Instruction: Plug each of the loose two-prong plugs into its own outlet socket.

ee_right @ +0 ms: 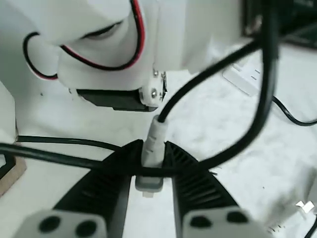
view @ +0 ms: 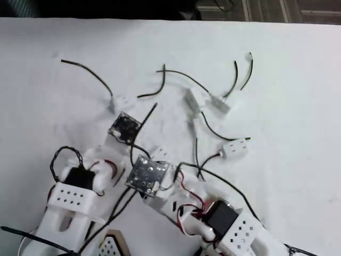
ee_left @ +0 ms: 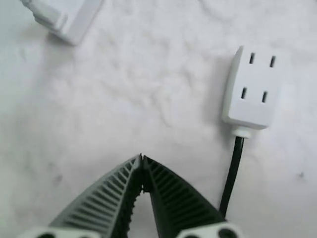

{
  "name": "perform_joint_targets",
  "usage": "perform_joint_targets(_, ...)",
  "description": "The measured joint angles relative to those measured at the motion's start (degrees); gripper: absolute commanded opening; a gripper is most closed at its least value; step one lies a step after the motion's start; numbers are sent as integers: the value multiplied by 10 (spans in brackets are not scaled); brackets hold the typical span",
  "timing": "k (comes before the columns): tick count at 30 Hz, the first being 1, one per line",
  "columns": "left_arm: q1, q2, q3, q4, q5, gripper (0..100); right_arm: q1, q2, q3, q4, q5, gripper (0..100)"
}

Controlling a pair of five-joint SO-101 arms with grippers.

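Looks like a robotics lab or maker's bench rather than a home. Given away by the plain white cover over the tabletop [view: 298, 176], by one small white printed arm [view: 72, 200] beside another [view: 237, 232] at its near edge, and by an outlet socket [ee_left: 250, 89] on a short black cord [ee_left: 233, 168] lying loose on the cover.

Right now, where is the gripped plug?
In the right wrist view, the plug is pinched between the right gripper's fingers, above the table, its black cord rising away.
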Motion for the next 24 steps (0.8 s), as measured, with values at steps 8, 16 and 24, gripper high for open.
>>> perform_joint_targets(8, 52, -1, 0, 19, -9, 24, -2, 1, 0, -6, 0, 17)
perform_joint_targets(16, 52, -1, 0, 19, -9, 24, -2, 1, 0, -6, 0, 17)
perform_joint_targets(24, -47, -1, -17, 19, -9, 27, -1, -1, 8, -3, -25, 17)
